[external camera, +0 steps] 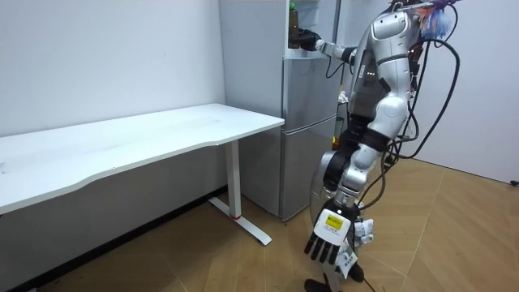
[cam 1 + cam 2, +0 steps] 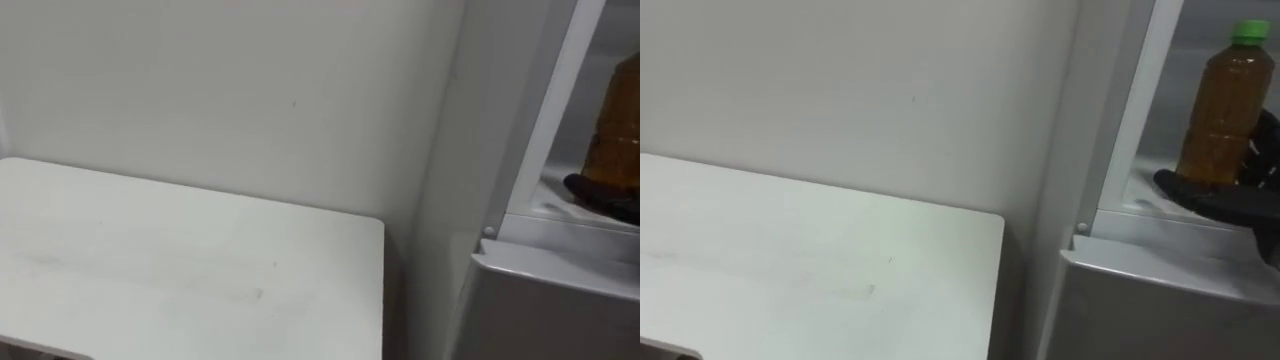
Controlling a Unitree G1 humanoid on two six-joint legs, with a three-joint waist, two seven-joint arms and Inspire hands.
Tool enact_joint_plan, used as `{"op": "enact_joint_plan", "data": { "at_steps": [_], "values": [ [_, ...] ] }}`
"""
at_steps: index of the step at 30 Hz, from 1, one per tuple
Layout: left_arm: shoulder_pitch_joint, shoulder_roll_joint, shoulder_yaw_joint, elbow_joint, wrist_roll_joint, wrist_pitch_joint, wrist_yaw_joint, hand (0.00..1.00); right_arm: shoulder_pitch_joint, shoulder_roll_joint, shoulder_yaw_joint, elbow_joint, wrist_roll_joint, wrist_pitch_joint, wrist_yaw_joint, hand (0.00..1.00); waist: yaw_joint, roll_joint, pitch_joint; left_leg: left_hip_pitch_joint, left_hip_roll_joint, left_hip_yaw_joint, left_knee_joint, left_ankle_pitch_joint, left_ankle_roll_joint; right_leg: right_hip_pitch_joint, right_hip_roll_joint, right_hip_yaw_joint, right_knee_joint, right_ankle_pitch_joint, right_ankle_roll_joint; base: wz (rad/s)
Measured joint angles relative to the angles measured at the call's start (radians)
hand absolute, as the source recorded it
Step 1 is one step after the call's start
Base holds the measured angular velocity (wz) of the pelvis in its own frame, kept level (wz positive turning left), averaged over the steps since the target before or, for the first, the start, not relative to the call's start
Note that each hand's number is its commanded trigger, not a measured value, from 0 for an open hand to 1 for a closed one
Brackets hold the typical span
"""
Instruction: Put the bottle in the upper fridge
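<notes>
Bottle (image 2: pixel 1225 110) upright, cap (image 2: pixel 1247 32) up, on fridge shelf, right robot hand (image 2: pixel 1240 195) open beside it

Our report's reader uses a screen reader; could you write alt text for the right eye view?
An amber plastic bottle with a green cap is upright inside the open white upper fridge, the robot's black right hand open beside its base. A white table sits lower left against a white wall.

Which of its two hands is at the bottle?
The right hand, inside the upper fridge, open beside the bottle; the left hand hangs low, holding nothing.
</notes>
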Motion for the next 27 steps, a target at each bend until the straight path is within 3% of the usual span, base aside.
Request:
{"op": "enact_joint_plan", "data": {
  "at_steps": [10,16,22,25,27],
  "values": [
    [0.001,-0.024,-0.001,-0.003,-0.002,-0.006,0.0,0.0,0.007,0.006,0.0,-0.033,0.04,-0.002,-0.002,0.0,-0.028,0.003,0.0036,0.0,0.0,0.002,-0.008,0.0,0.0,-0.003,-0.001,0.007,-0.002,-0.002,0.003,0.0],
    [0.002,-0.028,-0.002,-0.002,-0.012,-0.007,0.0,0.0,0.025,0.006,0.001,-0.102,0.058,0.003,-0.063,0.0,-0.029,0.005,0.0047,-0.001,-0.001,0.015,-0.018,0.0,0.0,-0.014,0.0,0.021,0.0,-0.002,0.003,-0.07],
    [0.004,-0.033,-0.002,0.002,-0.03,-0.017,0.001,0.0,0.097,0.013,0.0,-0.24,0.019,0.003,-0.16,0.0,-0.041,0.017,0.0125,-0.002,-0.005,0.018,-0.019,0.0,0.0,-0.016,0.0,0.025,0.002,-0.002,0.004,-0.01],
    [0.005,-0.041,-0.002,0.002,-0.026,-0.018,0.001,0.0,0.128,0.048,-0.004,-0.315,-0.053,0.005,-0.203,0.0,-0.053,0.026,0.0142,-0.002,-0.003,0.025,-0.021,-0.001,0.0,-0.02,-0.001,0.025,0.005,-0.002,0.004,-0.03],
    [0.002,-0.052,-0.001,0.002,-0.023,-0.019,0.003,0.0,0.156,0.076,-0.006,-0.374,-0.129,0.005,-0.232,0.0,-0.068,0.038,0.0107,-0.004,-0.003,0.026,-0.021,-0.001,0.0,-0.027,-0.001,0.025,0.008,-0.002,0.004,-0.02]
  ]
}}
